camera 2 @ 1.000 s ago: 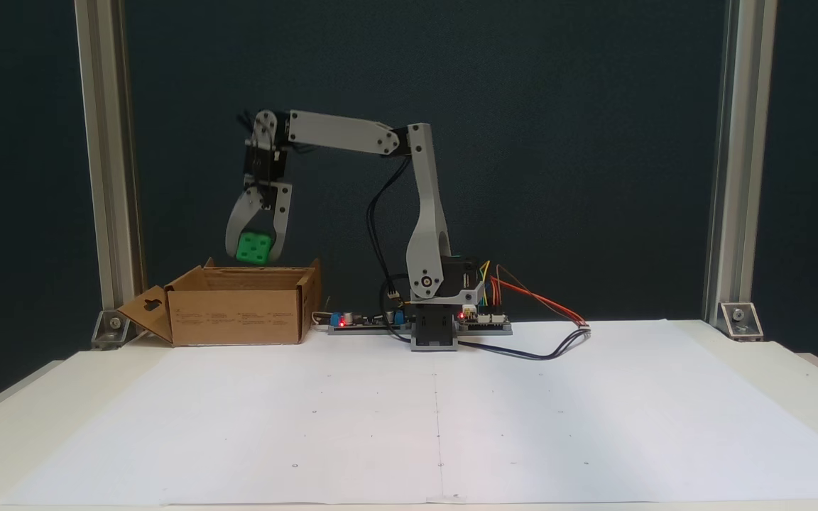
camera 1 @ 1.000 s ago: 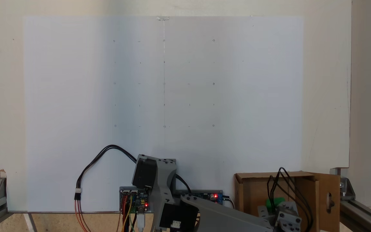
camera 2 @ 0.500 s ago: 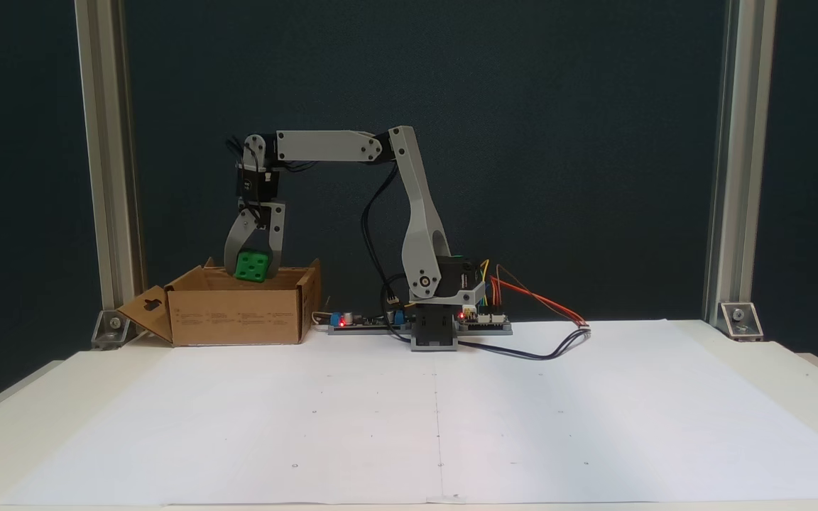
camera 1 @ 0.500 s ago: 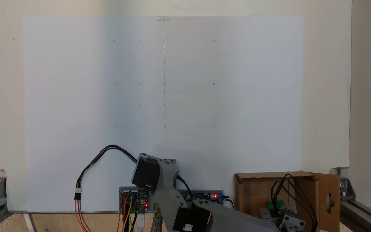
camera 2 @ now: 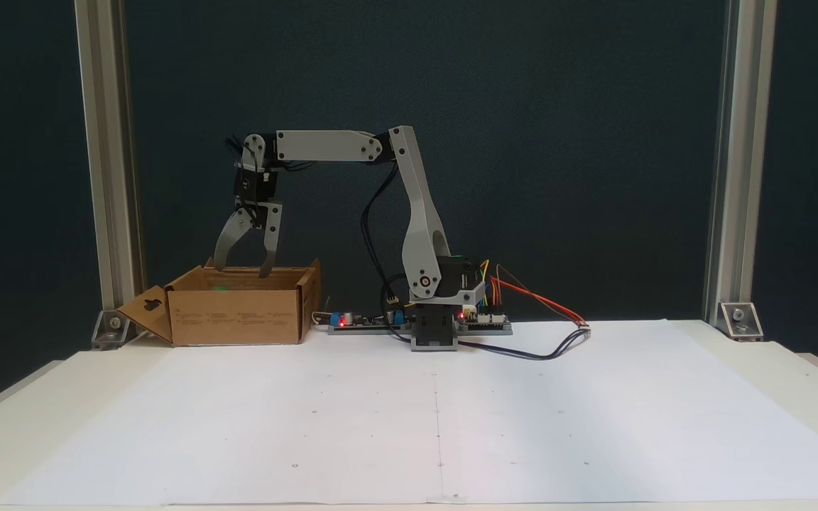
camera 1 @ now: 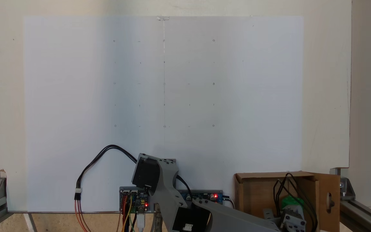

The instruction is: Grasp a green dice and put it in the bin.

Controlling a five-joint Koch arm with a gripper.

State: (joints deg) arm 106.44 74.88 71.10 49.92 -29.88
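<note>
Two jaws of the gripper (camera 2: 241, 271) are slightly open, nothing between them, tips right at the bin (camera 2: 238, 316) rim. Dice (camera 1: 291, 201) sits inside the bin (camera 1: 256, 190), seen from above just beside the wrist; in the side view a sliver of green (camera 2: 220, 288) shows below the rim. Arm (camera 2: 420, 220) is bent over the box, forearm level. Bin's handle flap (camera 2: 145, 312) hangs open on the left in that view.
</note>
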